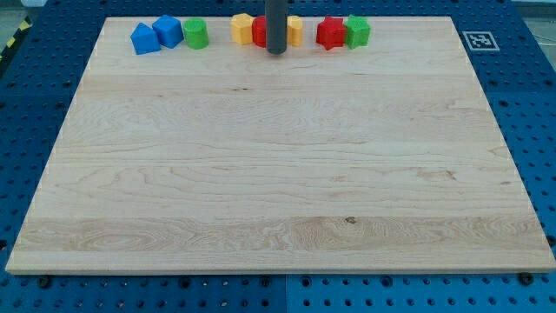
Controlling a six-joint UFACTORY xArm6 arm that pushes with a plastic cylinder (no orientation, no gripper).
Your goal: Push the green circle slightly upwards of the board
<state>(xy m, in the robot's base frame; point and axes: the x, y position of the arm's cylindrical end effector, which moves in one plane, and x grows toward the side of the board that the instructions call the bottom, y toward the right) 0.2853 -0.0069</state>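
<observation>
The rod [276, 22] runs out past the view's top edge, and it covers most of the red block [259, 32] and the near half of the yellow block [295, 30] just to the rod's right, so the shape of neither can be told. My tip [276, 51] shows just below the red block. The counter [278, 174] has its lower corners just above the view's bottom edge, well below the rod.

No legible text; fiducial marker [479, 40] on board [278, 174]

Blue blocks [156, 35] — red star [329, 33]
</observation>
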